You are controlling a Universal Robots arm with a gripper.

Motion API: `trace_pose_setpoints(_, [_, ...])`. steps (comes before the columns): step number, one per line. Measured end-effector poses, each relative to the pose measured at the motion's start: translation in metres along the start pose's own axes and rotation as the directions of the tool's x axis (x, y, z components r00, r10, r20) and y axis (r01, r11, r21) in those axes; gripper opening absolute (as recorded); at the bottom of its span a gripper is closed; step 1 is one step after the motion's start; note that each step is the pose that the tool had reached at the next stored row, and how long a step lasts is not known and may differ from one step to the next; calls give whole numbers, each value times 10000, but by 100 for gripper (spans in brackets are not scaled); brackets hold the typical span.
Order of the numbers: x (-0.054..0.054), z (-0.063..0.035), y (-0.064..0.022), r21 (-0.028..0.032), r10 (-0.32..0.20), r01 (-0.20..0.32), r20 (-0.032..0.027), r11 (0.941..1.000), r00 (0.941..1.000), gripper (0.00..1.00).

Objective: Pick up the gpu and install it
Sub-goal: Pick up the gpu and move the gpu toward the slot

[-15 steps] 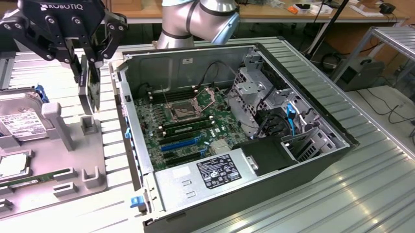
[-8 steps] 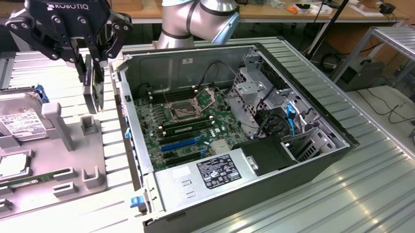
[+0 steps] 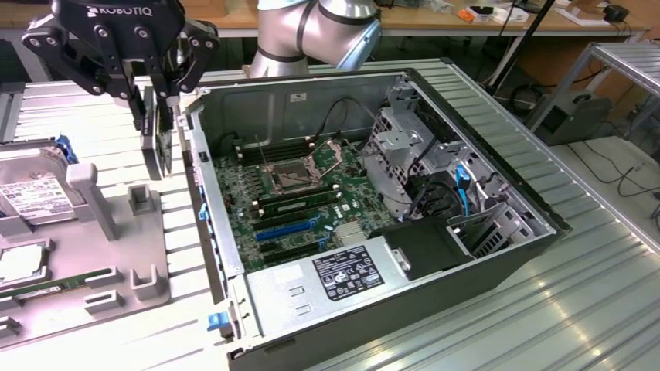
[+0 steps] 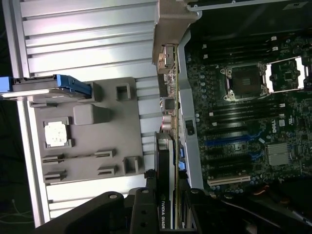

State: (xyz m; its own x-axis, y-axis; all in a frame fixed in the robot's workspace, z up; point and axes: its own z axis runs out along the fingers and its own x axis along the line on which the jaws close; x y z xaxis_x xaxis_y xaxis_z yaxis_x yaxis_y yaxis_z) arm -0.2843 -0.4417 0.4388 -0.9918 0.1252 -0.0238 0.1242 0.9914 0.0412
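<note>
Gripper (image 3: pixel 154 104) part-closed on gpu (image 3: pixel 162 154), clamped from above, card hanging upright just outside case (image 3: pixel 206 209) wall, over slatted table; judged: keep card vertical, clear the wall, hold it parallel to slots (image 3: pixel 284 229).

Gripper (image 3: pixel 154 108) — black, pointing straight down, at the exterior view's upper left. Fingers (image 3: pixel 134 104) partly closed, clamping the gpu (image 3: pixel 163 147) edge-on between them. Silver arm (image 3: pixel 314 35) stands behind — near top centre.
</note>
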Motion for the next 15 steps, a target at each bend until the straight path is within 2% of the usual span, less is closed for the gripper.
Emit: trace_pose_setpoints(15, [-178,5,22,0,0,0,0,10000,10000,27])
